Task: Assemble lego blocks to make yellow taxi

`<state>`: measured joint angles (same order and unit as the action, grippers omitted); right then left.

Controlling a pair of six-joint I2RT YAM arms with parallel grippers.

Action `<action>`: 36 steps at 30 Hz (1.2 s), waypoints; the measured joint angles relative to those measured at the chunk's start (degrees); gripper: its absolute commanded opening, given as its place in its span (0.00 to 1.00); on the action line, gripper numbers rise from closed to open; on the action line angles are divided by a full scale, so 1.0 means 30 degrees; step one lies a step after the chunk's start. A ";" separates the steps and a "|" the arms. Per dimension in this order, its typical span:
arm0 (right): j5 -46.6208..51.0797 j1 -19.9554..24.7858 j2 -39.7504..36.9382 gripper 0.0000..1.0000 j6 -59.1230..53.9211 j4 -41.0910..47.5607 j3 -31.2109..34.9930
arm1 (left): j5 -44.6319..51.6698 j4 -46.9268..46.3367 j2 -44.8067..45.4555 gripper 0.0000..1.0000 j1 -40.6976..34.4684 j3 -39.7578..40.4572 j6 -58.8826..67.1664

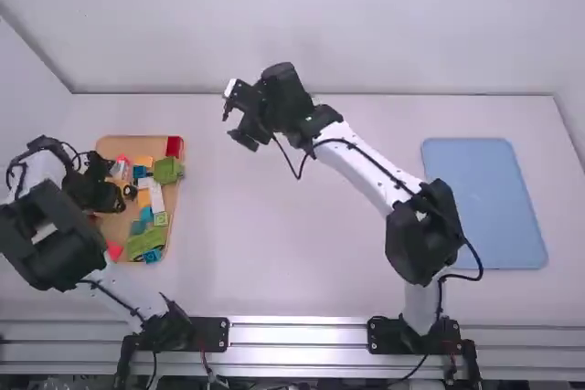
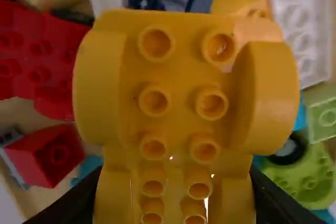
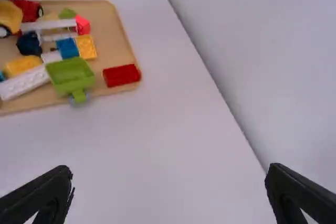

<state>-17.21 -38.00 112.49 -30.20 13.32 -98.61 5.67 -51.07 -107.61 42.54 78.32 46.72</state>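
Back wall [image 1: 302, 25]: white, past the bench's far edge
Bench [image 1: 274, 244]: white
Blue mat [image 1: 484, 203]: near the right edge
Tray [image 1: 111, 228]: near the left edge, bricks aboard
Right gripper [image 1: 235, 118]: open, toward the far edge
Left gripper [image 1: 114, 195]: gripping yellow car body [image 2: 181, 85], over tray

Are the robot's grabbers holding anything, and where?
The left gripper holds a yellow block piece by its two sides, near one end. The right gripper is open, holding nothing.
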 measured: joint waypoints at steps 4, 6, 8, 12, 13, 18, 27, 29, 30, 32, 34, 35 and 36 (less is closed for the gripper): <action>-0.0481 0.0481 -0.1107 0.98 0.0029 0.1807 0.0007 | 0.0109 0.1647 0.2404 0.03 -0.2484 -0.1107 -0.0474; -0.1173 0.0758 -0.1785 0.98 -0.0036 0.2565 0.0007 | 0.0146 0.2441 0.3883 0.06 -0.4677 -0.1902 -0.0605; -0.2419 0.1355 -0.2565 0.98 -0.0131 0.3585 0.0007 | 0.0393 0.3264 0.4976 0.02 -0.7650 -0.2550 -0.0459; -0.5144 0.2863 -0.3351 0.98 -0.1341 0.5435 0.0182 | 0.0503 0.3905 0.5166 0.02 -1.1832 -0.3213 -0.0007; -0.5799 0.3257 -0.3526 0.98 -0.1639 0.5894 0.0306 | 0.0554 0.3993 0.5144 0.02 -1.2648 -0.3381 0.0007; -0.9996 0.5894 -0.5268 0.98 -0.4262 0.7380 0.2514 | 0.0692 0.5158 0.4065 0.02 -1.7041 -0.3694 -0.0306; -1.3828 0.8014 -1.0885 0.98 -0.3628 0.0204 0.9661 | 0.0532 0.5399 0.0648 0.02 -2.2199 -0.3701 -0.0342; -1.4076 0.8167 -1.1781 0.98 -0.2900 -0.1392 1.0972 | 0.0321 0.5559 0.0015 0.02 -2.3015 -0.3701 -0.0204; -1.4222 0.8306 -1.2429 0.98 -0.2164 -0.2645 1.1970 | -0.0007 0.5894 -0.0452 0.03 -2.3605 -0.3701 -0.0153; -1.4302 0.8473 -1.3085 0.98 -0.1311 -0.3963 1.3049 | -0.0415 0.6390 -0.0954 0.05 -2.4312 -0.3701 -0.0117; -1.4156 0.8648 -1.3821 0.98 -0.0058 -0.5501 1.4258 | -0.0918 0.6776 -0.1282 0.13 -2.4975 -0.3701 -0.0073; -1.4061 0.8670 -1.3996 0.98 0.0357 -0.5880 1.4520 | -0.1049 0.6841 -0.1348 0.16 -2.5135 -0.3701 -0.0066; -1.3879 0.8670 -1.4200 0.98 0.0852 -0.6339 1.4834 | -0.1137 0.6907 -0.1384 0.21 -2.5296 -0.3701 -0.0015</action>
<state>-58.85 -11.99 69.89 -27.64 -5.69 -54.11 2.26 -30.35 -111.77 -33.34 67.22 46.68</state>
